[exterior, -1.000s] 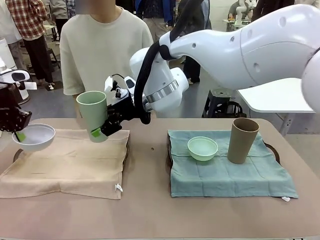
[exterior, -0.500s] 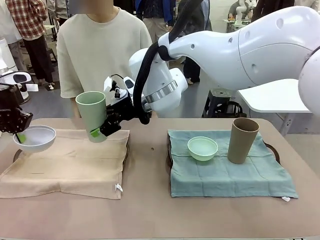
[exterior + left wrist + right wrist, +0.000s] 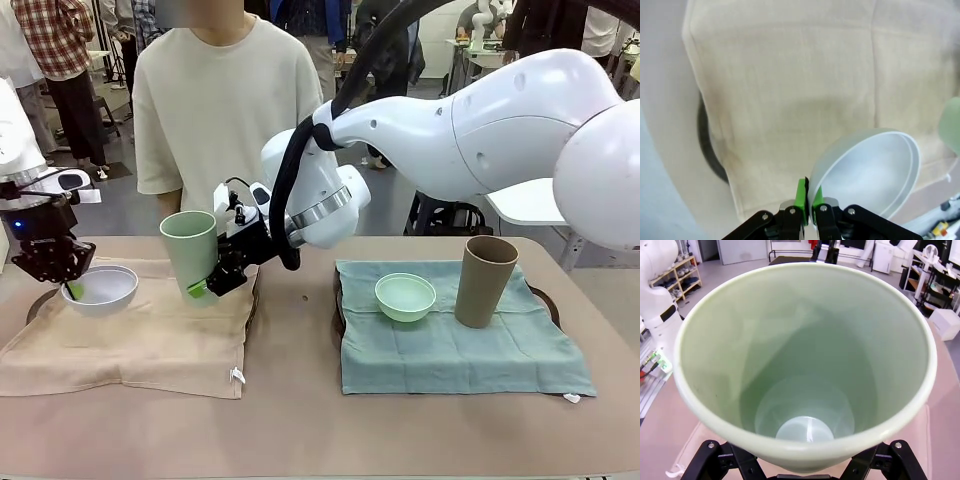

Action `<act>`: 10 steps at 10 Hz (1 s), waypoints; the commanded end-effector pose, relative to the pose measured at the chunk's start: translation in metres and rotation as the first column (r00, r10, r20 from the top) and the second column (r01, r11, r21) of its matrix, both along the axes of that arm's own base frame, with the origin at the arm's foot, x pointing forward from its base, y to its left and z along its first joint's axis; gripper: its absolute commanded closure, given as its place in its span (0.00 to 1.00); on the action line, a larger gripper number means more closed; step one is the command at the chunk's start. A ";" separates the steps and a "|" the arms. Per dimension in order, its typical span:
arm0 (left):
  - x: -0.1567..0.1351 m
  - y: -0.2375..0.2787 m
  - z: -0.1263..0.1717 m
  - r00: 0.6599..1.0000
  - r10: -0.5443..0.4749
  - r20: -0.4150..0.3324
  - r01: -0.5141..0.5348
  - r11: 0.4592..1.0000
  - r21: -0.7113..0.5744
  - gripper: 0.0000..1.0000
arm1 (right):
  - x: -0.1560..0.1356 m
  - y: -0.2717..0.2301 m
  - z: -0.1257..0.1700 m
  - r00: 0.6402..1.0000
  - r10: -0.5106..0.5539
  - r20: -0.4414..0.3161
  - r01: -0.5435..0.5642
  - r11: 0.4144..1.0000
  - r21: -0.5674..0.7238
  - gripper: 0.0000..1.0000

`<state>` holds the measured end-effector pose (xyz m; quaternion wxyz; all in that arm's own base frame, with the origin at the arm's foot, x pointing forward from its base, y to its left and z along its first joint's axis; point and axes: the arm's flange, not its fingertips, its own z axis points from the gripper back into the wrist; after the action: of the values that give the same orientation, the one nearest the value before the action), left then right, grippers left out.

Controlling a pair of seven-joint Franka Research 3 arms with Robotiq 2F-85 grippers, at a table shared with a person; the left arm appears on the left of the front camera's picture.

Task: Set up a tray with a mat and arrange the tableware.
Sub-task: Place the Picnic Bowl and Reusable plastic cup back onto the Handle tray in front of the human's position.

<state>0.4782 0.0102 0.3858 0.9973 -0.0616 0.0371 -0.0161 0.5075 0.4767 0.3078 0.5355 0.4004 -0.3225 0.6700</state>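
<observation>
Claws grip smooth, seemingly plastic ware: left point(image 3: 72, 290) pinches round white bowl point(image 3: 100, 289), right point(image 3: 205, 288) tapered green cup point(image 3: 190, 250).

Layout on the bench point(image 3: 300, 420): one mat point(image 3: 130, 335) at 9 o'clock, a second mat point(image 3: 450, 350) at 3 o'clock. Above the first, a bowl point(image 3: 100, 290) is held toward 9 o'clock and a cup point(image 3: 190, 250) toward 3 o'clock. On the second, another bowl point(image 3: 405, 296) sits left of another cup point(image 3: 485, 280).

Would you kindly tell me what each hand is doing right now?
Left hand: closed on the rim of the white bowl.
Right hand: gripping the pale green cup near its base.
</observation>
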 end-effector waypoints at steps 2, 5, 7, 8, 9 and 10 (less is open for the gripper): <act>0.007 0.001 -0.014 0.997 0.021 0.074 -0.019 0.999 -0.027 0.95 | 0.007 0.004 -0.012 1.000 0.023 0.015 -0.024 0.999 0.028 0.19; 0.012 -0.002 -0.025 0.994 0.011 0.112 -0.006 0.999 -0.042 0.95 | 0.012 0.007 -0.028 1.000 0.028 -0.009 -0.028 0.999 0.020 0.19; 0.014 -0.004 -0.033 0.995 0.010 0.097 -0.005 0.999 -0.052 0.95 | 0.016 0.008 -0.039 0.999 0.030 -0.028 -0.030 0.999 0.018 0.19; 0.018 -0.005 -0.036 0.996 0.002 0.089 0.003 0.998 -0.056 0.95 | 0.020 0.006 -0.042 0.999 0.019 -0.030 -0.019 1.000 0.020 0.19; 0.016 -0.007 -0.039 0.997 0.005 0.082 0.000 0.998 -0.059 0.95 | 0.019 0.006 -0.044 0.999 0.020 -0.031 -0.019 1.000 0.023 0.19; 0.018 -0.008 -0.039 0.997 0.002 0.071 0.002 0.998 -0.057 0.95 | 0.021 0.006 -0.045 0.999 0.009 -0.036 -0.008 1.000 0.028 0.19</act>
<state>0.4937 0.0040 0.3477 0.9971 -0.0755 0.0067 -0.0123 0.5242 0.4810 0.2619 0.5390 0.4187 -0.3143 0.6599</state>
